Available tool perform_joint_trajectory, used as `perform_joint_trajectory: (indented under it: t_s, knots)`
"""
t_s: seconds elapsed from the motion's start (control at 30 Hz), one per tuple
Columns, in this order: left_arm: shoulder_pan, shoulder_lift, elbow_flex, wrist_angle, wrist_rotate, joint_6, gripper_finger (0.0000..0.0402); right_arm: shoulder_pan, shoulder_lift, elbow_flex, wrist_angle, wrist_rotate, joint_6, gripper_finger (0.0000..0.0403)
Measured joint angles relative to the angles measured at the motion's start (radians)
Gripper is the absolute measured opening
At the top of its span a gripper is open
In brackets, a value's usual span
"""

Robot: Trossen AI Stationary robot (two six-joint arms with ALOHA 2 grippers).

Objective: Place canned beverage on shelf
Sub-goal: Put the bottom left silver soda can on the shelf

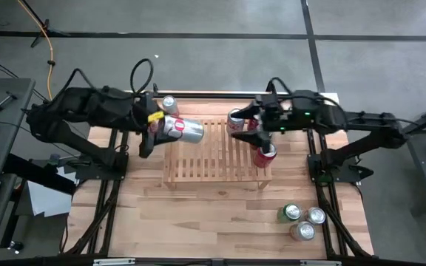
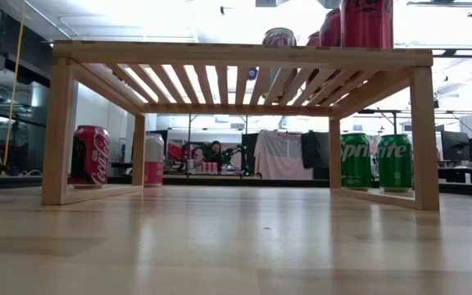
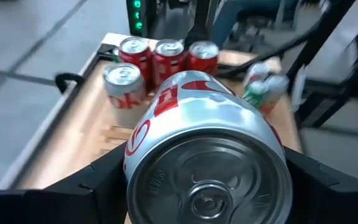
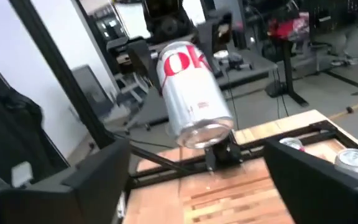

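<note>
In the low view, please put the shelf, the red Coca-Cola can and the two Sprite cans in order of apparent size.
1. shelf, by far the largest.
2. The two Sprite cans and the red Coca-Cola can look about equal; distance to the camera differs, so no ranking.

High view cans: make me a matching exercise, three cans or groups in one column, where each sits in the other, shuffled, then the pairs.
1. silver can
2. red can
3. green cans

A. standing on the table, off the shelf
B. held on its side in the left gripper
C. upright on the shelf

Pairs: 1-B, 2-C, 3-A
</note>
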Motion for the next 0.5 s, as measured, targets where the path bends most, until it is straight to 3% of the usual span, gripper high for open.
perform_joint_trajectory:
  t_s: [0.1, 0.23, 0.5]
  knots:
    - [0.044, 0.010, 0.000, 0.005, 0.053, 0.144, 0.0281, -0.015, 0.079, 0.102, -0.071, 0.002, -0.018, 0.0386]
    - [0.065, 0.039, 0.000, 0.020, 0.147, 0.318, 0.0281, -0.052, 0.180, 0.262, -0.280, -0.013, -0.025, 0.0395]
    - [0.062, 0.119, -0.002, 0.138, 0.168, 0.510, 0.0281, -0.082, 0.354, 0.513, -0.606, -0.232, -0.114, 0.0396]
